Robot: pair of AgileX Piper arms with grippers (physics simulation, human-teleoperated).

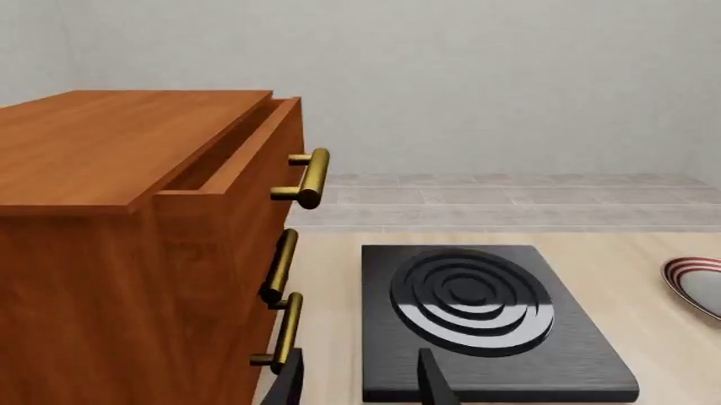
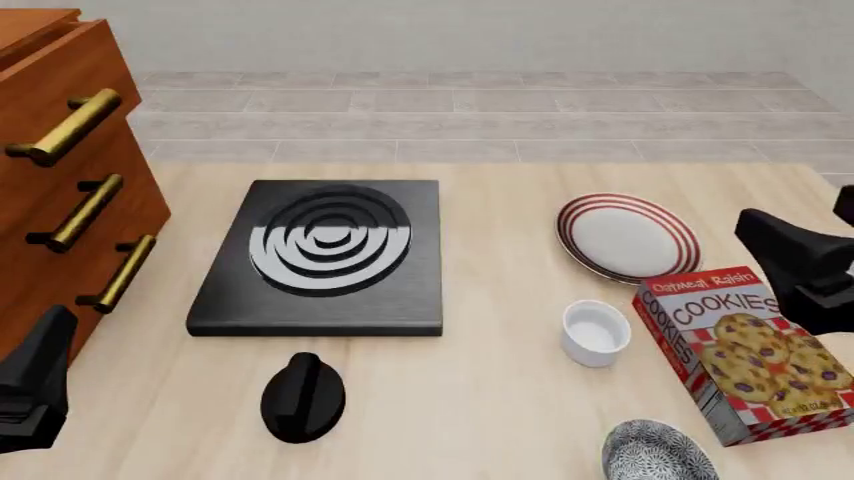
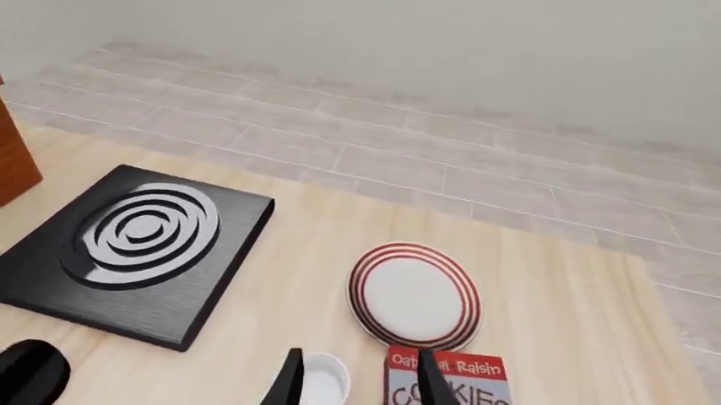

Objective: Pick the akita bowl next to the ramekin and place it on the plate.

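Pre-grasp stage, nothing picked yet. Akita bowl [image 2: 658, 452] sits on the worktop [image 2: 494, 400] at the near edge, just beside the cookie box [image 2: 742, 350] and near the ramekin [image 2: 595, 333]. Plate [image 2: 627, 237] lies farther back, beyond the ramekin, bare. Right hand [image 3: 355, 380] hangs above the ramekin and box, fingers parted, holding nothing. Left hand [image 1: 358, 384] also parted and empty, parked by the drawer cabinet [image 1: 135, 253], facing the stove burner [image 1: 479, 316]. Next: right hand should probably pull back toward the bowl, descend, and grip its rim, avoiding the box.
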